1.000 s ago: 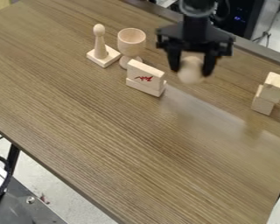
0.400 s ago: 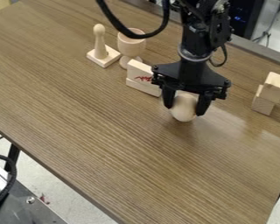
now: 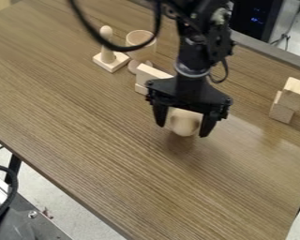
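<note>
Camera view puts your open gripper (image 3: 183, 130) astride the ball (image 3: 184, 124), apparently on the tabletop (image 3: 133, 159), so placing looks nearly done, with your withdrawal left.

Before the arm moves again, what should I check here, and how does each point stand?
1. Gripper fingers spread on both sides of the rounded wooden piece: ok.
2. Rounded piece resting fully on the table: cannot tell.
3. Wooden goblet upright: ok.
4. Black cable free of the goblet and the peg on its square base: cannot tell; it crosses in front of both.
5. Gripper clear of the flat block pair behind it: cannot tell; they overlap in the view.
6. Blocks at the right well away from the gripper: ok.
</note>
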`<control>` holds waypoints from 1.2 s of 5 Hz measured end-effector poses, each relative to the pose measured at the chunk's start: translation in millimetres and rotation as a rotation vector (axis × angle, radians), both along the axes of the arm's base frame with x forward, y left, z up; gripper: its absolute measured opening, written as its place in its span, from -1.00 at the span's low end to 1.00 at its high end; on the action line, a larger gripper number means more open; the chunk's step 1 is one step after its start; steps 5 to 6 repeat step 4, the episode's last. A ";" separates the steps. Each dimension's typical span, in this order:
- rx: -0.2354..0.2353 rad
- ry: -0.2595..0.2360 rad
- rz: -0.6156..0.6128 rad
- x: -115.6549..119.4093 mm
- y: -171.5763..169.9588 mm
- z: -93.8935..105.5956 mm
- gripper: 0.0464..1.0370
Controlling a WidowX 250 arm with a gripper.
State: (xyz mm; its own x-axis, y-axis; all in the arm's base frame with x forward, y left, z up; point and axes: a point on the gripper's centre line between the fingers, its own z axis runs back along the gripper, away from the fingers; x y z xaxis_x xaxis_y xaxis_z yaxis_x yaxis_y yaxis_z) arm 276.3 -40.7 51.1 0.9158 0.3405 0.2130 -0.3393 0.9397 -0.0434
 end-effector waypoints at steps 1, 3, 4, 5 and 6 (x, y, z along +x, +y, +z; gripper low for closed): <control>-0.008 -0.016 0.007 -13.2 2.3 6.9 0.93; -0.024 -0.087 0.001 -32.3 5.9 34.2 0.93; -0.018 -0.134 0.003 -43.6 10.4 52.5 0.93; -0.018 -0.134 0.003 -43.6 10.4 52.5 0.93; -0.018 -0.134 0.003 -43.6 10.4 52.5 0.93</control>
